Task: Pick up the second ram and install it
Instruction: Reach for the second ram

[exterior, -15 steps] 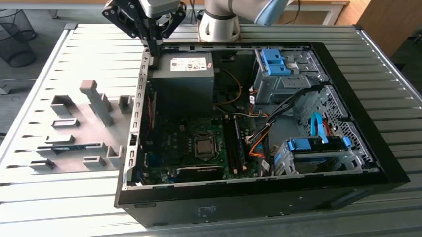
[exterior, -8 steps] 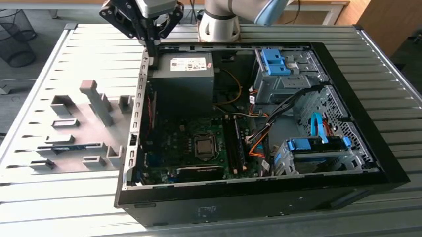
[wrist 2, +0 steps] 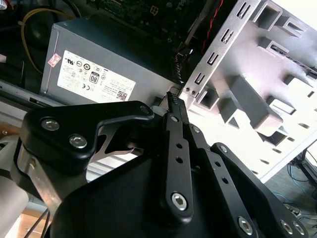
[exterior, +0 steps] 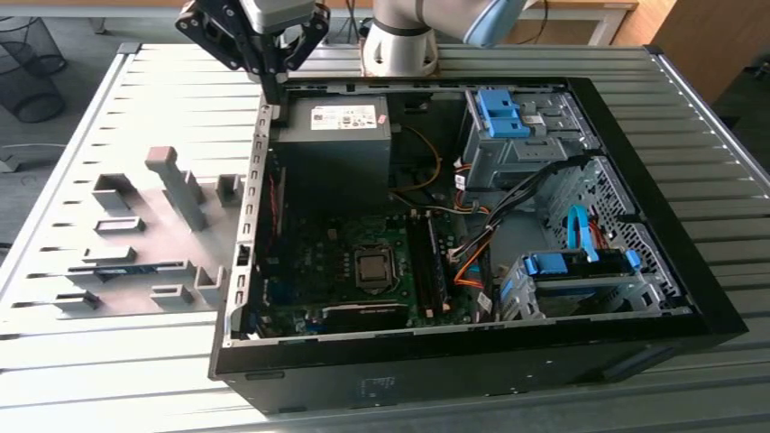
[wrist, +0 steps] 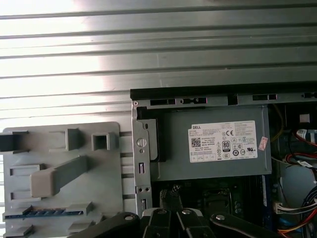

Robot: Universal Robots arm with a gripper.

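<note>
The second ram (exterior: pixel 121 268) is a thin blue-green stick lying in a slot of the grey fixture plate (exterior: pixel 144 207), at the exterior view's left of the open computer case (exterior: pixel 673 298). In the first wrist view the second ram (wrist: pixel 47 213) shows as a blue strip low on the fixture plate (wrist: pixel 64 148). My gripper (exterior: pixel 274 90) hangs above the case's far corner, over the edge by the power supply (exterior: pixel 337 135), well away from the ram. Its fingers meet at a point with nothing between them, as both wrist views show (wrist 2: pixel 172 99) (wrist: pixel 170 197).
The motherboard (exterior: pixel 349 262) lies inside the case, with long memory slots (exterior: pixel 427 262) beside the processor socket. Blue drive cages (exterior: pixel 506 113) (exterior: pixel 578 266) and orange cables fill the exterior view's right side. Grey fixture blocks (exterior: pixel 180 185) stand up from the plate. A ribbed metal table (exterior: pixel 108 379) carries everything.
</note>
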